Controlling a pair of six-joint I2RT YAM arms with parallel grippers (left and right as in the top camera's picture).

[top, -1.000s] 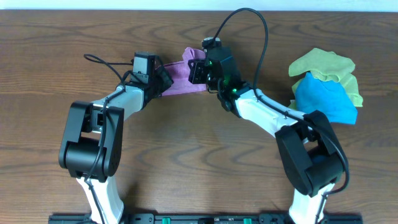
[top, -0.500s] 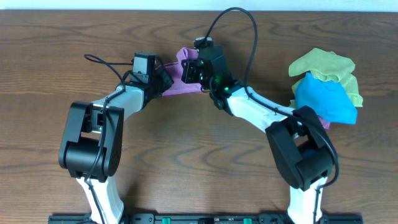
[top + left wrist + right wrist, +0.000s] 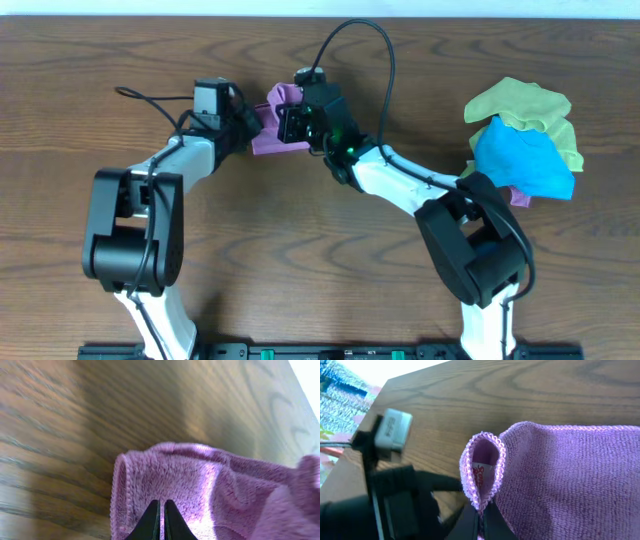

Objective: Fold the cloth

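Overhead: your lilac cloth (image 3: 266,140) sits at the far middle of the wooden bench (image 3: 100,60), folded into a small strip with one corner standing up. The left claw (image 3: 247,121) meets it from one side and the right claw (image 3: 288,124) from the other, with both pressed close against the fabric. Well apart, a blue cloth (image 3: 525,160) lies on a yellow-green cloth (image 3: 520,103) at the right end of the bench.

Left wrist: you see the cloth (image 3: 210,485) as soft, fluffy pile with a rounded, stitched hem curling up off the bench (image 3: 100,405). The left claw (image 3: 159,512) is closed to a sliver, its two dark tips pinching the fabric just inside that hem.

Right wrist: the cloth (image 3: 570,470) spreads smoothly to the right, and its stitched edge folds into an open loop that shows a small white tag (image 3: 481,471) with red lettering. The right claw (image 3: 481,519) is clamped tight on the base of that loop, with almost no gap between its tips. The left arm (image 3: 395,495) stands just beside it.
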